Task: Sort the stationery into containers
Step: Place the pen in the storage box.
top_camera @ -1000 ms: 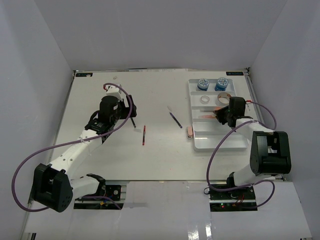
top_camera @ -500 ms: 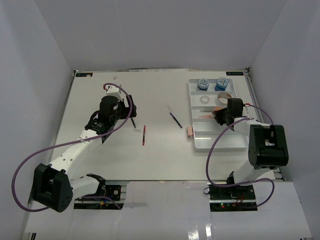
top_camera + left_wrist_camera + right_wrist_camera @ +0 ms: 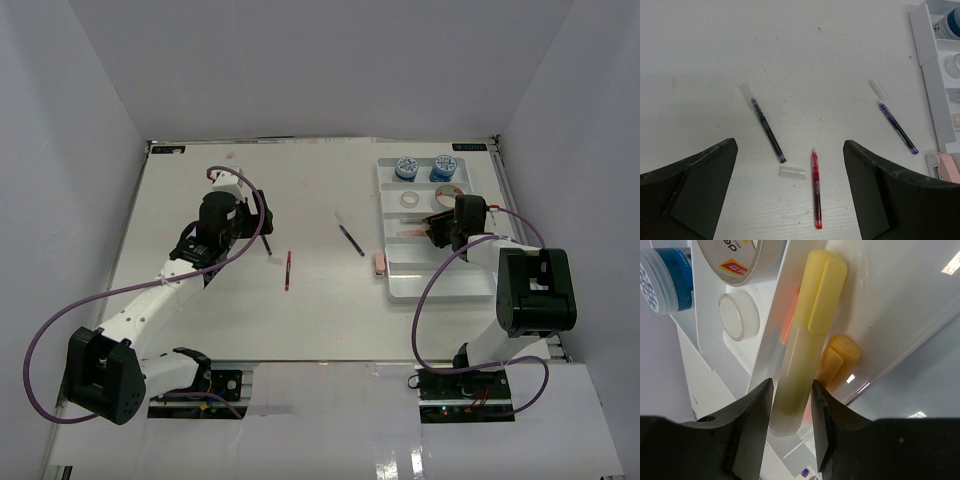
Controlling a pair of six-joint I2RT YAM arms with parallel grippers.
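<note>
Right gripper (image 3: 791,387): fingers opened around a yellow marker (image 3: 807,335), let go in the white tray (image 3: 440,283).
Orange markers (image 3: 837,360): two, lying in the tray on either side of the yellow one.
Tape: one broad tape roll (image 3: 740,255) and one small clear tape roll (image 3: 739,315), both in the tray.
Blue-white tubs (image 3: 406,167): two, side by side at the tray's far end.
Left gripper (image 3: 790,145): fingers wide apart, holding nothing, above the table (image 3: 300,190).
Pens on the table: three, namely a black pen (image 3: 767,132), a red pen (image 3: 816,195) and a purple pen (image 3: 897,129).
Clear caps (image 3: 792,172): several, including one between the black and red pens and one by the purple pen.
Pink eraser (image 3: 379,263): one, against the tray's near-left edge.
Obscured: from above, the right gripper covers part of the markers, but their compartment can be seen. The orange markers are partly hidden.
Setting: white tabletop, enclosed by plain pale walls (image 3: 300,70).
</note>
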